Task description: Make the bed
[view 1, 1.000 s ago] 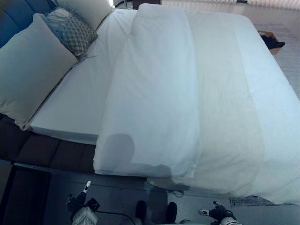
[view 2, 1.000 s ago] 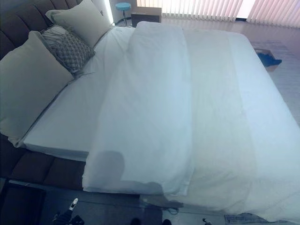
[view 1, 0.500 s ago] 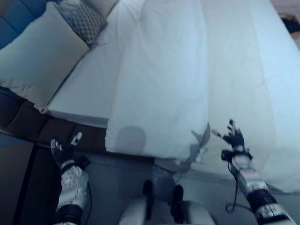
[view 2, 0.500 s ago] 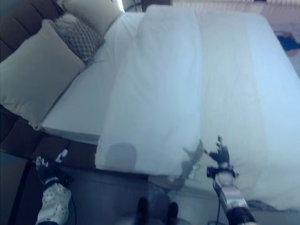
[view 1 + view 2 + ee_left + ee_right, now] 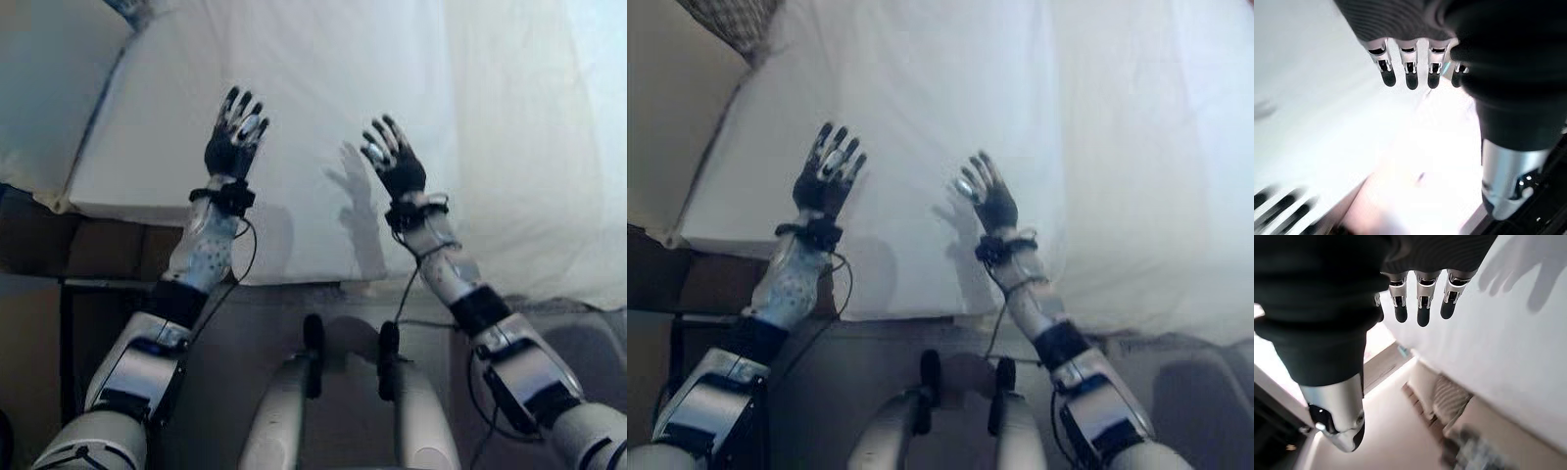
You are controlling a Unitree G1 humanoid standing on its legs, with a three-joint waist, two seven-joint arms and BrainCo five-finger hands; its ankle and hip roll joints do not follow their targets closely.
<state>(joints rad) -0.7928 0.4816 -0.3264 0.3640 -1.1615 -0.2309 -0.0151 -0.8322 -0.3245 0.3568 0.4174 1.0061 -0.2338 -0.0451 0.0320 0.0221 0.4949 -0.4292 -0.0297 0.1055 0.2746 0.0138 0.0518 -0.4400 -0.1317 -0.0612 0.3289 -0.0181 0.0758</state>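
The white duvet (image 5: 343, 88) lies on the bed, folded back on itself, its near edge (image 5: 323, 264) hanging over the bed's side. My left hand (image 5: 235, 132) is raised above the duvet's left part, fingers straight and spread, holding nothing. My right hand (image 5: 394, 162) is raised beside it over the fold, also spread and holding nothing. In the left wrist view the fingers (image 5: 1408, 71) point straight out over white cloth. In the right wrist view the fingers (image 5: 1420, 303) are straight too, with the hand's shadow on the duvet (image 5: 1508, 333).
The bare white sheet (image 5: 127, 157) shows left of the duvet. A large white pillow (image 5: 39, 98) lies at the far left and a patterned cushion (image 5: 735, 20) behind it. The dark bed frame (image 5: 88, 250) runs below the mattress, with grey floor (image 5: 294, 313) in front.
The camera has tilted down and closer to the bed's edge. Both arms have risen from beside the bed, and both open hands now hover over the duvet.
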